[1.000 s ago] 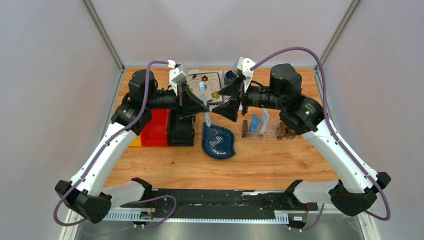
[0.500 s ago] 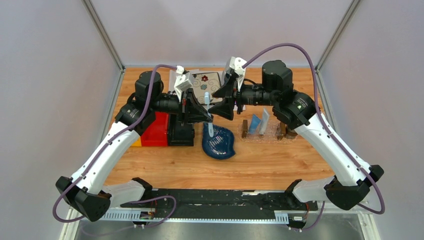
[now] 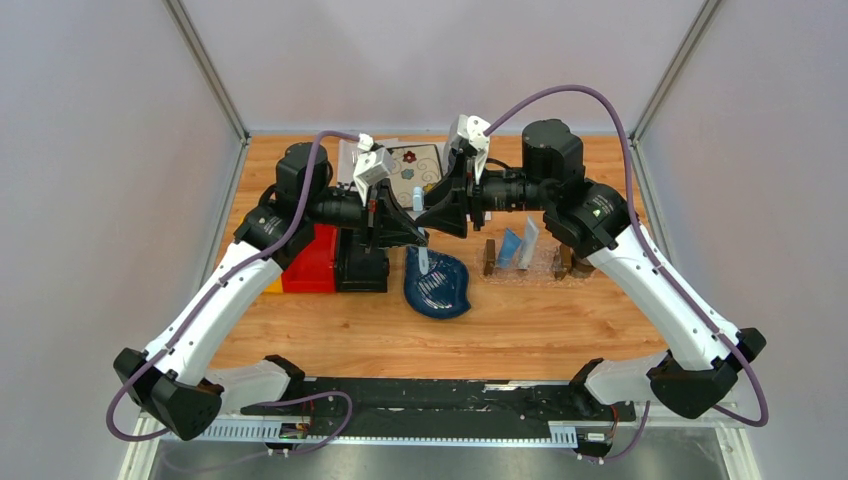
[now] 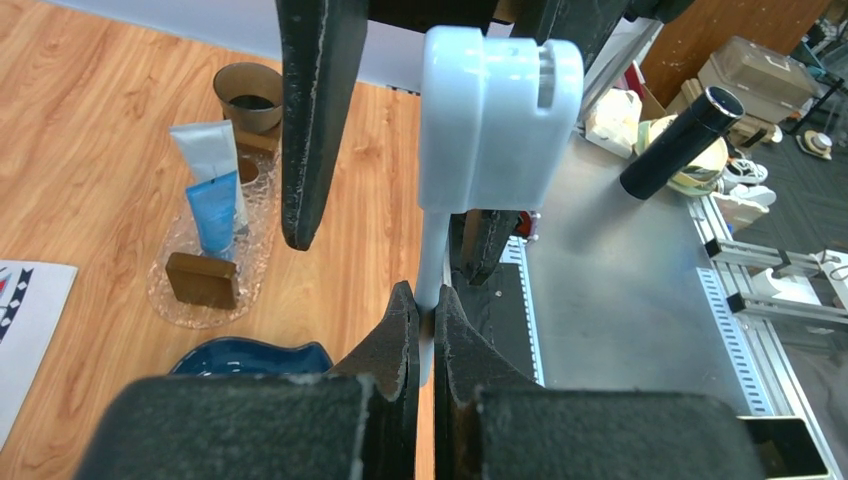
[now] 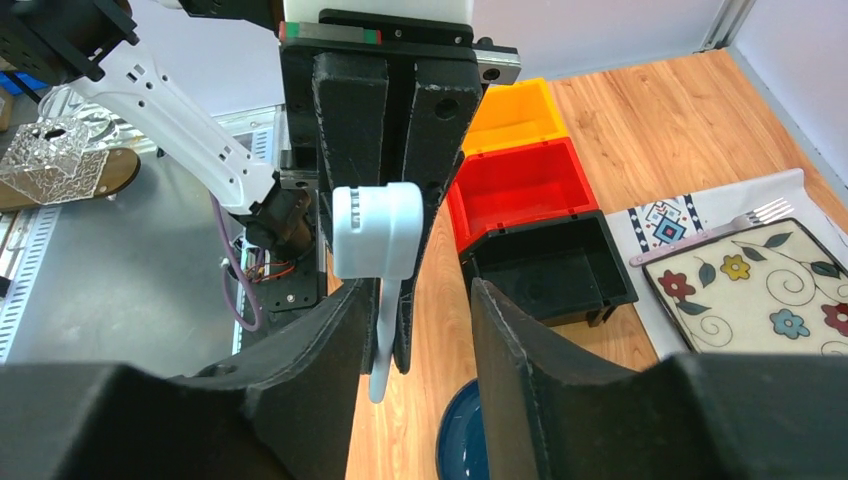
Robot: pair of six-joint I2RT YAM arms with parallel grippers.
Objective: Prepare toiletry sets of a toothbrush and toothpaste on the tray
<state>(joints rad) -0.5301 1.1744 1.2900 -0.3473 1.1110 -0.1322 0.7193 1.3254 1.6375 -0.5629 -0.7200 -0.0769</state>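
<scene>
Now right gripper, jaws apart, has closed in from right, straddling toothbrush head. Left gripper stays clamped on handle. Handover looks imminent; tray waits further right.

Up top we look down from above and behind the arm bases, taking in the whole table. On the left wrist we sit tight behind the left fingers, facing the right fingers; the right wrist stares back, and both share the toothbrush between the fingertips.
</scene>
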